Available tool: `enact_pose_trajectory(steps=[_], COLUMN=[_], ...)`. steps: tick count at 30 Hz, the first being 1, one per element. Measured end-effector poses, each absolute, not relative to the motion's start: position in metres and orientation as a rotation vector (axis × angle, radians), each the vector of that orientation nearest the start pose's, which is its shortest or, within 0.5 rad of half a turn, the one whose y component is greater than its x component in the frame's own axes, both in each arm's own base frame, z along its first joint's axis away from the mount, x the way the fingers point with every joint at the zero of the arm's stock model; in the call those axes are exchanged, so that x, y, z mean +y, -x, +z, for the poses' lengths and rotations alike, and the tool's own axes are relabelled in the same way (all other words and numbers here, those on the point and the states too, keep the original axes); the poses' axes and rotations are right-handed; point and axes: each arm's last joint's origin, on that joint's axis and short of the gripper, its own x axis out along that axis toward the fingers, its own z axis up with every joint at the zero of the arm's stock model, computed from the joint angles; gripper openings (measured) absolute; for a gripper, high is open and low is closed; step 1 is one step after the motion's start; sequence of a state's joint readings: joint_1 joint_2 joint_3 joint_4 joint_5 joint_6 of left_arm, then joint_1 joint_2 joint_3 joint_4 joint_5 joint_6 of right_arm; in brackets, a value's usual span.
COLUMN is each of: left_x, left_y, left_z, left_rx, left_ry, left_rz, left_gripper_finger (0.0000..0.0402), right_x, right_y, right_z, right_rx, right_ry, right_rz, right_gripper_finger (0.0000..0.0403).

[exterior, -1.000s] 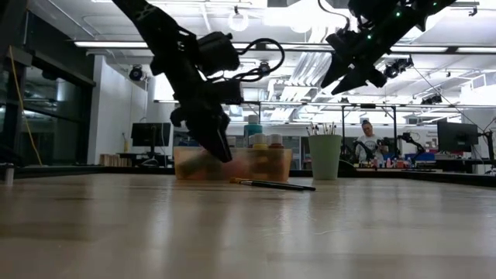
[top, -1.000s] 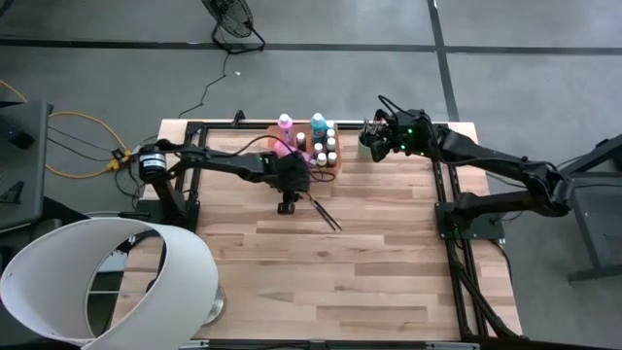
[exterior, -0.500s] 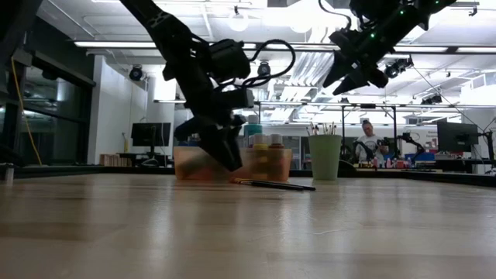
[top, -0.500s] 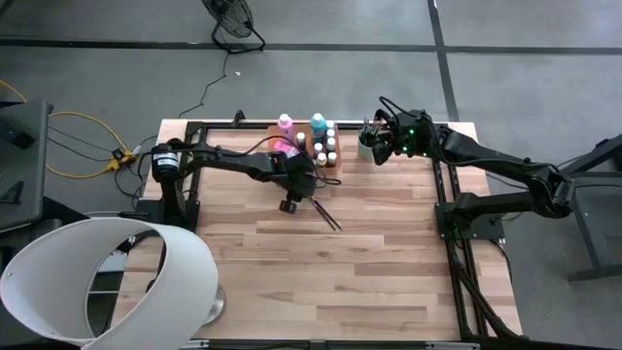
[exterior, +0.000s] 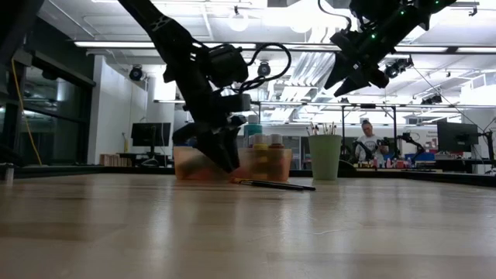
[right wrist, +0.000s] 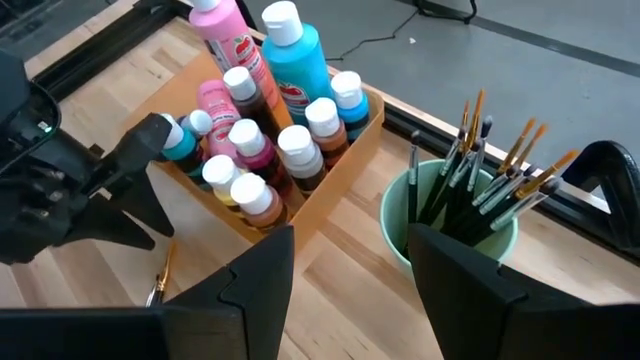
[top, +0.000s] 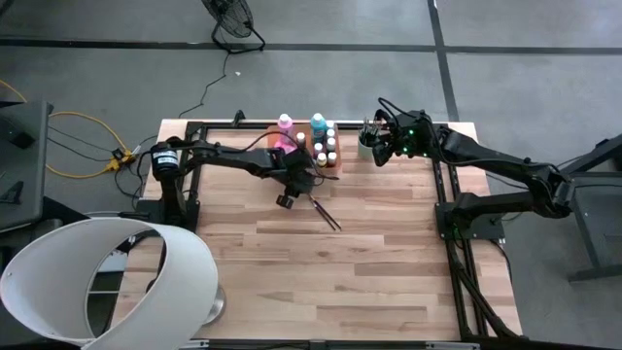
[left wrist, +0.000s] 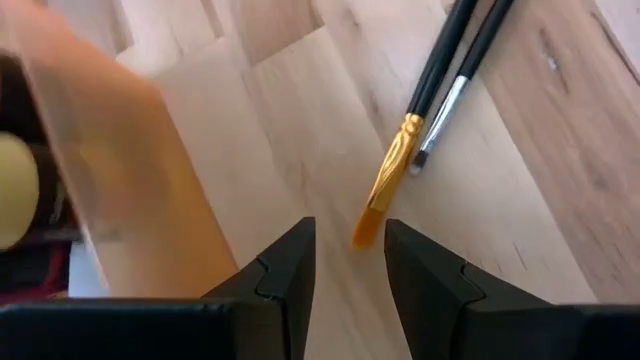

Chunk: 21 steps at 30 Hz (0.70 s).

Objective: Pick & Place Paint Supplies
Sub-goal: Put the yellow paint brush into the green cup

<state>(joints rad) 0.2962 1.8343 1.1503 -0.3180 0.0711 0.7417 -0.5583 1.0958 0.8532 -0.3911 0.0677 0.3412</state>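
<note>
Two thin dark-handled paintbrushes (top: 326, 212) lie flat on the wooden table, side by side. My left gripper (top: 301, 193) hangs low over their bristle ends. It is open, and the orange bristle tip (left wrist: 366, 230) of the gold-ferruled brush (left wrist: 405, 140) lies just ahead of the gap between its fingertips (left wrist: 350, 265). Small paint bottles (right wrist: 270, 130) with white caps stand in the orange tray (right wrist: 345, 160). More brushes stand in the green cup (right wrist: 500, 235). My right gripper (right wrist: 350, 270) hovers open above the cup (top: 366, 148), holding nothing.
The orange tray (top: 338, 171) stands right behind my left gripper, the cup to its right. A large white shade (top: 107, 282) covers the table's near left corner. Bare wood lies toward the near edge. A person (exterior: 366, 143) sits far behind the table.
My left gripper has moved a little down and toward the brushes on the table, rolling about its own pointing line. Its fingertips now stand at the brushes' bristle ends. The brushes have kept still.
</note>
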Motion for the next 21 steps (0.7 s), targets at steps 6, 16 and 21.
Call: enact_pose_trajectory(steps=[6, 16, 21], left_x=[0.105, 0.106, 0.106], left_y=[-0.357, -0.359, -0.358], left_z=[0.154, 0.149, 0.148], left_rx=[1.020, 1.022, 1.026], left_ry=[-0.516, -0.517, -0.502], left_rz=[-0.223, -0.220, -0.243], left_gripper_finger=[0.0118, 0.0118, 0.0118], right_x=[-0.123, -0.122, -0.122], right_y=[-0.193, -0.193, -0.193], right_z=[0.280, 0.279, 0.278], right_rx=[0.521, 0.541, 0.544], right_ry=[-0.474, -0.483, -0.485], right_rz=[-0.708, -0.704, -0.688], right_gripper_finger=[0.0192, 0.0192, 0.0192])
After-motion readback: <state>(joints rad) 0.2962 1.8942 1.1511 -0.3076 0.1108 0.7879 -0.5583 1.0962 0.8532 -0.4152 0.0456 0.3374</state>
